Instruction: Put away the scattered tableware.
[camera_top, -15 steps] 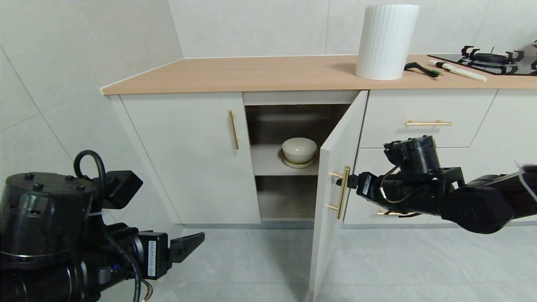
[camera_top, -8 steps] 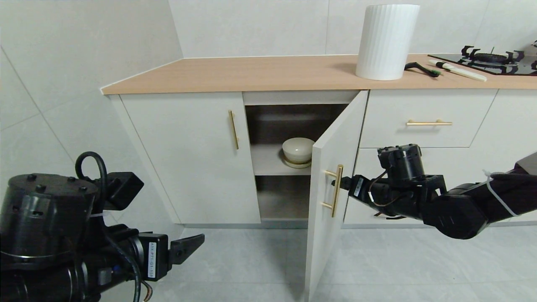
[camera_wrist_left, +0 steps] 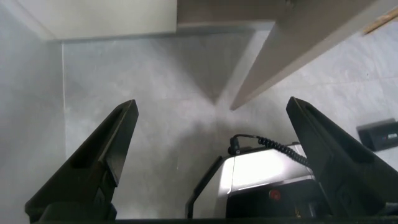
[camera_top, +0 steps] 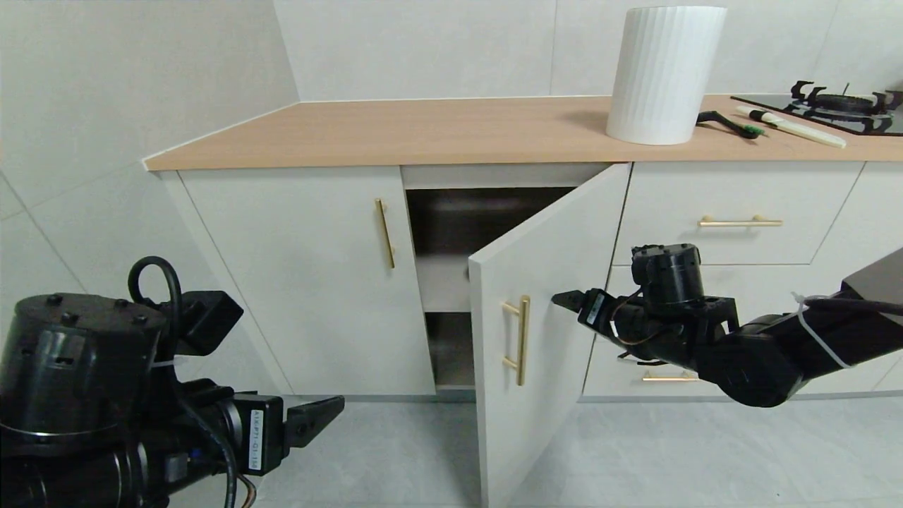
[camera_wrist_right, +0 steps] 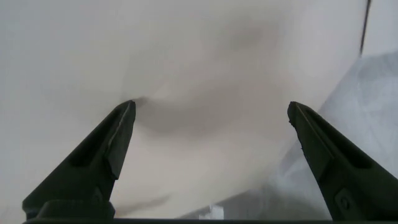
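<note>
Tableware hidden behind the half-shut cupboard door, likely on the shelf. Closing step, by the look: right gripper spread open, tips near the door face, beside the handle. Next, push flush. Left gripper open, low over the floor

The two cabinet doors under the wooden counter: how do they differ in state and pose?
The left door is shut, flat with the cabinet front; the right door stands ajar, angled outward. The right gripper is close to the right door's face, while the left door stands apart from it. Both are pale, each with an upright gold handle.
</note>
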`<state>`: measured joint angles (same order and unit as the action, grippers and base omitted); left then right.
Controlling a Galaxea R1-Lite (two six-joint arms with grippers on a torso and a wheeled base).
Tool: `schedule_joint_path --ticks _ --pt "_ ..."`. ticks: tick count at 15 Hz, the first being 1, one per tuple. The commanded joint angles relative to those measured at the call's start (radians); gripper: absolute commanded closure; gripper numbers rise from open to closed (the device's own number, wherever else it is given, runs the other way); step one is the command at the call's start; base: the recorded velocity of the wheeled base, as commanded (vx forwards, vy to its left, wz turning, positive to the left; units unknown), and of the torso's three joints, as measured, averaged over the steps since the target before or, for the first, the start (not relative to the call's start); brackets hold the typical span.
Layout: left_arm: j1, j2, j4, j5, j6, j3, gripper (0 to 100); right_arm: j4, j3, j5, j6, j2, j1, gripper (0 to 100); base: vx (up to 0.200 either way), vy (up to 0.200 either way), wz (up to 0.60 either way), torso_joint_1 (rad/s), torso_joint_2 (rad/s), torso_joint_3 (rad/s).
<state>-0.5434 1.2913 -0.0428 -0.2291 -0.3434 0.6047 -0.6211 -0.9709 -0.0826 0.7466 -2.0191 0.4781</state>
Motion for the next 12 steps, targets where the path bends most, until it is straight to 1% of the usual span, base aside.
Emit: schedule_joint_path --ticks 1,5,8,12 --pt "0.000 0.002 0.000 0.001 -0.002 0.000 0 -0.014 -0.003 -0.006 0.010 -0.024 0.002 0 0.200 0.000 0.00 0.002 0.00 0.002" --pt "0.000 0.003 0.000 0.001 -0.002 0.000 0 -0.060 -0.023 -0.023 0.043 -0.046 0.002 0 0.200 0.000 0.00 -0.002 0.00 -0.001" --pt "0.000 0.003 -0.002 -0.001 -0.002 0.001 0 -0.060 -0.071 -0.065 0.105 -0.064 0.001 0 0.000 0.000 0.00 0.000 0.00 0.000" --pt "0.000 0.003 -0.003 -0.002 -0.002 0.001 0 -0.060 -0.123 -0.146 0.109 -0.101 -0.006 0 0.000 0.000 0.00 0.000 0.00 0.000"
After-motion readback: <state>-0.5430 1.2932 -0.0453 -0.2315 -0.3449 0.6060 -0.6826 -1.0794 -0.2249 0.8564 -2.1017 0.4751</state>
